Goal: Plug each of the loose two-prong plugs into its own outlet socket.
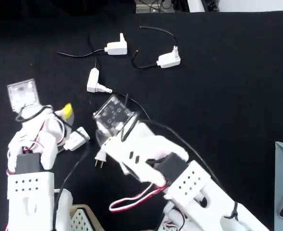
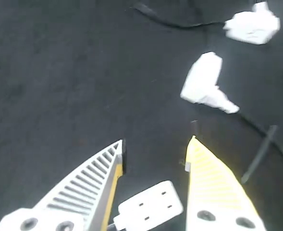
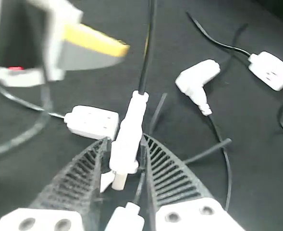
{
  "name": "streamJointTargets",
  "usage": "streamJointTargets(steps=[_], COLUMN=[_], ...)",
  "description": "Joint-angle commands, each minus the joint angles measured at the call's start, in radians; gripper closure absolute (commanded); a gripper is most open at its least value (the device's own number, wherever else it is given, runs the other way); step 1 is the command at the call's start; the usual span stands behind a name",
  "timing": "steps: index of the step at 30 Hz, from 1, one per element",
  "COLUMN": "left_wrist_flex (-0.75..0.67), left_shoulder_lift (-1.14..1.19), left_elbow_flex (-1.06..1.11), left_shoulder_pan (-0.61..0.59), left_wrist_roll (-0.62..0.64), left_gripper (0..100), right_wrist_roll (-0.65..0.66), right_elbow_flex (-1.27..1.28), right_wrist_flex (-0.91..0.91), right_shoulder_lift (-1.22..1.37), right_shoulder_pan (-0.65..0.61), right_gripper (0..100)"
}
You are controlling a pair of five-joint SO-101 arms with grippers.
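Clenching a white two-prong plug (image 3: 128,130) lengthwise, the right end effector (image 3: 126,144) hung just beside a white rectangular outlet socket (image 3: 91,121), which lay on the black tabletop (image 1: 227,96) below the released left end effector (image 2: 155,144).

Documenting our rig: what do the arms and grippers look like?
The left arm and right arm are white plastic with black motors and red-white cables. The left gripper has one white and one yellow ribbed finger; the right gripper two dark ones.
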Motion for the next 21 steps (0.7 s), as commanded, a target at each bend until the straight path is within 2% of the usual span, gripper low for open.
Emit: streamJointTargets(steps=[1, 10, 15, 21], left_wrist_flex=[-0.023, -0.014, 0.000, 0.072], left_shoulder_lift=[-0.014, -0.034, -0.210, -0.450], left_elbow_flex=[-0.091, -0.088, -0.038, 0.054], left_shoulder_pan=[0.074, 0.219, 0.268, 0.312], left_wrist_roll=[0.008, 0.002, -0.002, -0.166], left_gripper=[79, 79, 79, 79], right_wrist_roll=[-0.003, -0.003, -0.003, -0.003], right_elbow_flex=[-0.007, -0.005, -0.004, -0.002], right_wrist_flex=[-0.020, -0.018, -0.014, 0.015], right_shoulder_lift=[-0.025, -0.025, -0.025, -0.024], right_shoulder_pan=[-0.055, -0.052, -0.052, -0.052], right_gripper=[98.7, 98.7, 98.7, 98.7])
